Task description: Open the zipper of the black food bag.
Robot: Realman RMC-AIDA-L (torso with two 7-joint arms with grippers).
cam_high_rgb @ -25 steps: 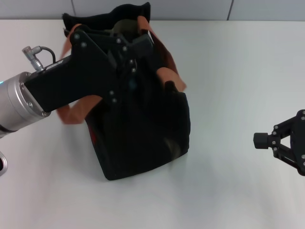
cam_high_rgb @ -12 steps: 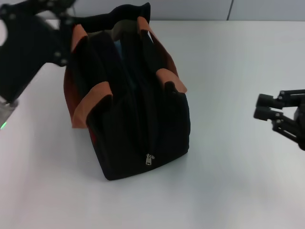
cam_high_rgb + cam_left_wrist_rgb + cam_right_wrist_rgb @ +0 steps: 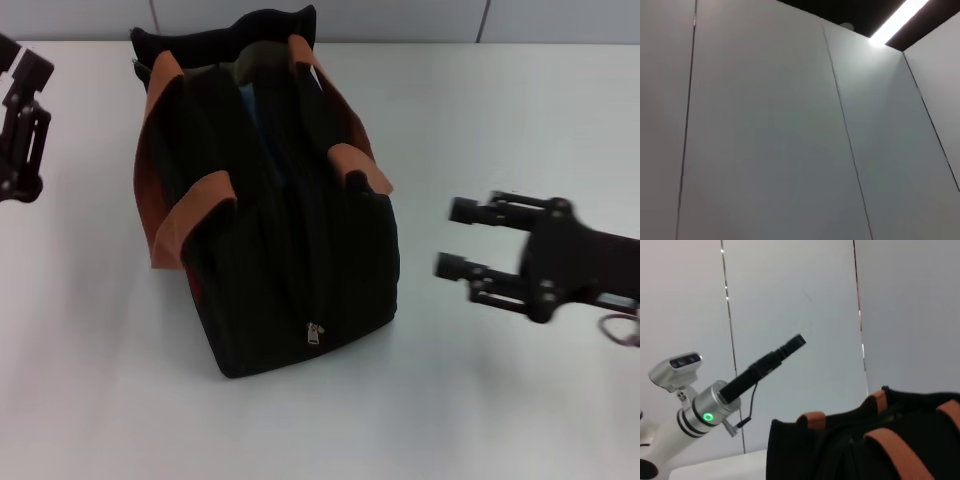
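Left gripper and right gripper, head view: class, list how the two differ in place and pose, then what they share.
The left gripper sits at the far left edge, beside the far end of the black food bag; the right gripper is right of the bag, level with its near half. The left gripper's fingers point away from the robot, past the bag; the right gripper's fingers point at the bag's side. Both are black and clear of the bag.

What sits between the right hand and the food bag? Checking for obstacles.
Nothing: in the head view, only bare table separates the open right hand from the black food bag.
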